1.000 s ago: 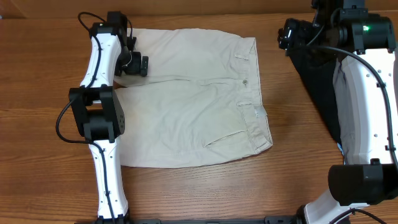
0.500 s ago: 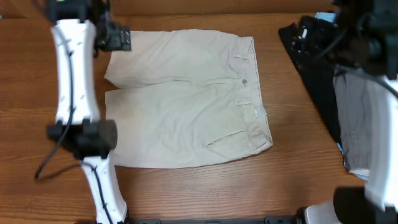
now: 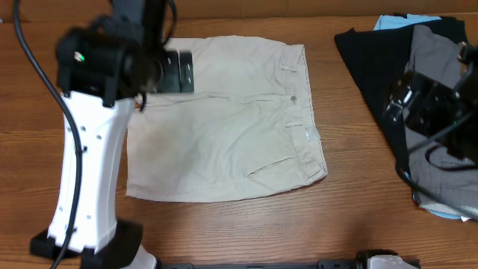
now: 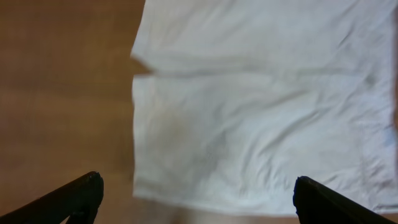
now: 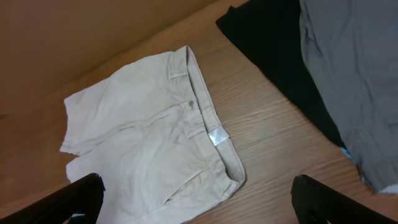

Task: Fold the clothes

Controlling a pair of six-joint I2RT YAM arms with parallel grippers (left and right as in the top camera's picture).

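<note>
- The left fingers (image 4: 78, 196) show at the two lower corners of the left wrist view. They stand wide apart and hold nothing, with pale cloth below them.
- The right fingers (image 5: 78, 198) are also wide apart and empty, raised above the right side of the wooden surface (image 3: 246, 232).
- The khaki shorts (image 3: 224, 127) lie spread flat in the middle of the surface. The waistband is to the right and the two legs point to the left, one leg nearer to the robot and one farther.
- A small white label (image 3: 308, 135) sits on the nearer half of the waistband. It is too small to read any writing on it.
- Farther along the waistband, about at its middle, is the button (image 3: 293, 98).
- In the overhead view the left arm (image 3: 89, 149) is blurred and covers the left edge of the shorts.
- At the far right lies a black garment (image 3: 370, 67), with bare wood between it and the khaki shorts.
- Grey shorts (image 3: 437, 60) lie on the black garment, and a light blue cloth (image 3: 388, 20) shows at the far edge.
</note>
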